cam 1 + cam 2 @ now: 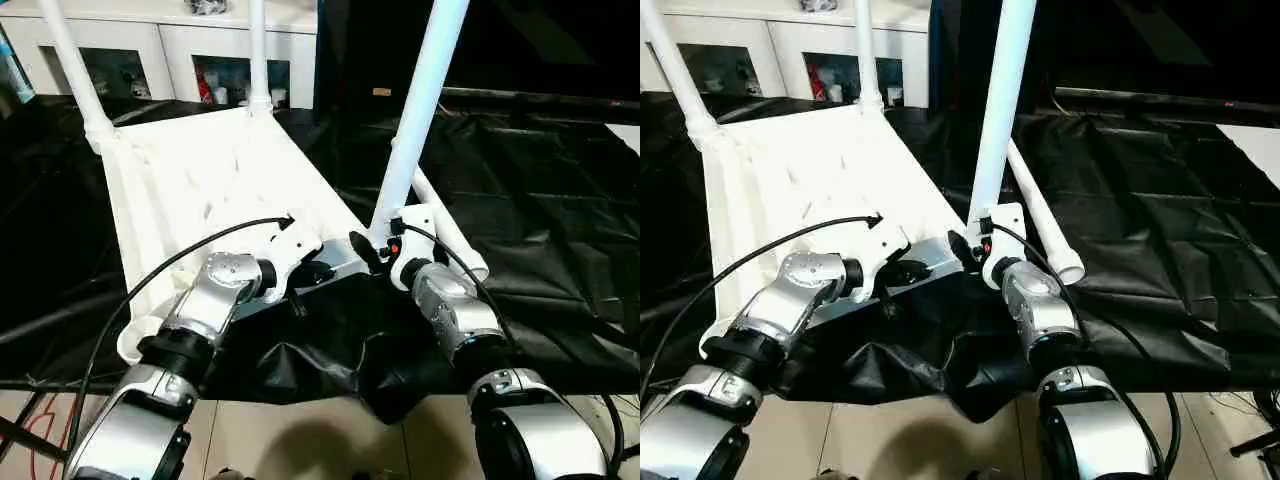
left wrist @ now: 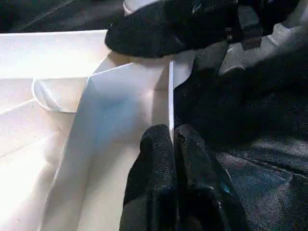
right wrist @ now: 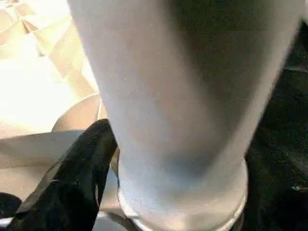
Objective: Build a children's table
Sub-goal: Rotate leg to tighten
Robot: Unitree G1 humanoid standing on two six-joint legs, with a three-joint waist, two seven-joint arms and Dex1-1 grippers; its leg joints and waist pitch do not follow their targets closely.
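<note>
Left eye view: children's table [image 1: 200, 170], white, lying upside down on a black sheet [image 1: 540, 190], ribbed underside facing up. Two legs stand upright in the far corner sockets, far-left leg [image 1: 70, 65] and far-right leg [image 1: 258, 50]. A third leg [image 1: 425, 100] stands in the near corner socket, leaning slightly. A fourth leg [image 1: 450, 230] lies loose on the sheet just beside that corner. Left gripper [image 1: 318, 270] sits at the table's near edge. Right gripper [image 1: 375, 250] sits at the foot of the third leg. White cabinet [image 1: 180, 50] with glass doors stands behind.

Right eye view: same arrangement; the lying leg's open end points toward the robot.

Left wrist view: black fingers [image 2: 159, 159] pressed together, pinching the thin upright rim of the table edge.

Right wrist view: the third leg fills the frame, seated in its socket; one black finger [image 3: 67, 183] beside its base. Cannot tell whether the fingers grip it.
</note>
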